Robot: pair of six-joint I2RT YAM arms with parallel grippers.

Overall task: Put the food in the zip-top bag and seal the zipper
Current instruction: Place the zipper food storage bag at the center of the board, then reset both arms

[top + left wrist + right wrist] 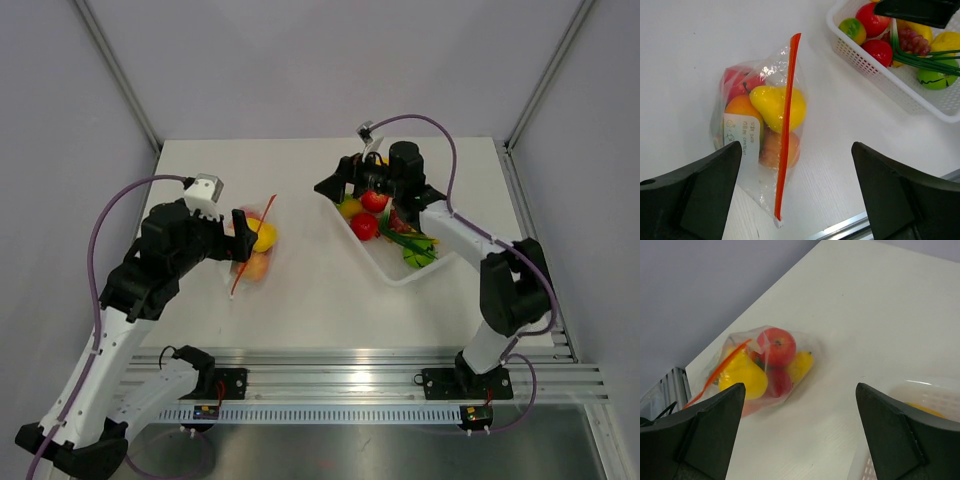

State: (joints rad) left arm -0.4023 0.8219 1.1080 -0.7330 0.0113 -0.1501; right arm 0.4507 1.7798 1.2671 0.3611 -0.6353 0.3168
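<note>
The zip-top bag (254, 248) lies flat on the table's left half, holding several pieces of food, among them a yellow pear (775, 102) and a red apple (776, 346). Its zipper (786, 125) runs as one straight orange-red strip slantwise across the top of the bag. My left gripper (797, 190) hovers open over the bag's near corner and touches nothing. More food (366, 224) lies in the white tray (400, 275). Over the tray's far-left end my right gripper (800, 430) stands open and empty, facing the bag (765, 365).
The white tray (880, 80) holds red, yellow and green toy produce and grapes. One black finger of the right gripper shows above it in the left wrist view. The table's near edge meets a metal rail (380, 375). Grey walls close in the back and sides.
</note>
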